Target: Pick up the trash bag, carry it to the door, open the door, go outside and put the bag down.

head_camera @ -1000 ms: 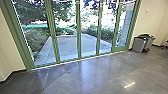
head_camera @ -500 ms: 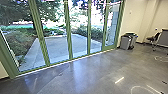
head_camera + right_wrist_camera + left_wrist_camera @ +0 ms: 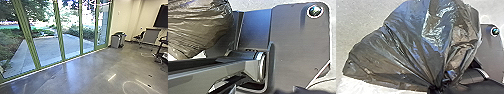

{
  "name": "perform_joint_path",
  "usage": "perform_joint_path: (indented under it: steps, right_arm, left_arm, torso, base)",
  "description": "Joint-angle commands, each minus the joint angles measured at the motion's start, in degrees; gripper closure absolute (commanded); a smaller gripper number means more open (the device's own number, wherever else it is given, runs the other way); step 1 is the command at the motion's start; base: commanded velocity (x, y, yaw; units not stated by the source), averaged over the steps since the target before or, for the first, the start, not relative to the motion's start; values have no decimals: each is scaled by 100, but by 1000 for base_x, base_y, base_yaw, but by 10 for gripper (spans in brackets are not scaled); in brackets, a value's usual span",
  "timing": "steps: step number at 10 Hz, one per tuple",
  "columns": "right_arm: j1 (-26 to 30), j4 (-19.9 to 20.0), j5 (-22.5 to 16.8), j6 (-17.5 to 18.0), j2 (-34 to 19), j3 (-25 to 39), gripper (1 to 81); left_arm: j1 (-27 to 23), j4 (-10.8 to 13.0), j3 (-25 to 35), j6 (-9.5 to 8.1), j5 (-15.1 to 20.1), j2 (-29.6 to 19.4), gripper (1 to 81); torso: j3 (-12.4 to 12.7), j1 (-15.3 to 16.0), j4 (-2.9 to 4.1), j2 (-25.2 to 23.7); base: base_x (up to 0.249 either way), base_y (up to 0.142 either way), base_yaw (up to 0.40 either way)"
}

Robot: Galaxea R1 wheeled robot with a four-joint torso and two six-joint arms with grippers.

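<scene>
Bag [image 3: 411, 45] shows from wrists, yard [image 3: 47, 47] from head.

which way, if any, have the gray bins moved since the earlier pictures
No: the gray bins still stand beside the green window frame; the camera turned.

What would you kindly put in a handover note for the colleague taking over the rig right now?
Left gripper: appears shut on the gathered neck of the black trash bag.
Right gripper: state cannot be told.
Place: robot indoors, facing green-framed glass panels; paved yard outside. I can't tell which panel is the door.
Done: bag apparently picked up.
Left: reach the door, open it, go outside, put the bag down.
</scene>
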Motion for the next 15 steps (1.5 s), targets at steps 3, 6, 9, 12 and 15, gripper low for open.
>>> perform_joint_path:
  steps: [3, 6, 9, 12, 15]
  right_arm:
    - [265, -36, -412, -15, 35, 19, 10]
    - [265, -45, -412, -15, 35, 19, 10]
    - [265, -36, -412, -15, 35, 19, 10]
    - [274, -45, -412, -15, 44, 19, 10]
    - [283, -45, -412, -15, 44, 19, 10]
  left_arm:
    - [-357, 8, -21, 4, 321, -36, 811]
    - [-357, 8, -21, -5, 321, -36, 811]
    - [-357, 8, -21, 4, 321, -45, 811]
    - [-365, 8, -12, 4, 321, -53, 811]
    - [-357, 8, -21, 12, 321, -36, 811]
  torso:
    - [0, 3, 0, 0]
    - [2, 3, 0, 0]
    - [2, 3, 0, 0]
    - [2, 3, 0, 0]
    - [2, 3, 0, 0]
  base:
    - [0, 0, -196]
    - [0, 0, -181]
    - [0, 0, -140]
    - [0, -25, -84]
    - [0, 0, 0]
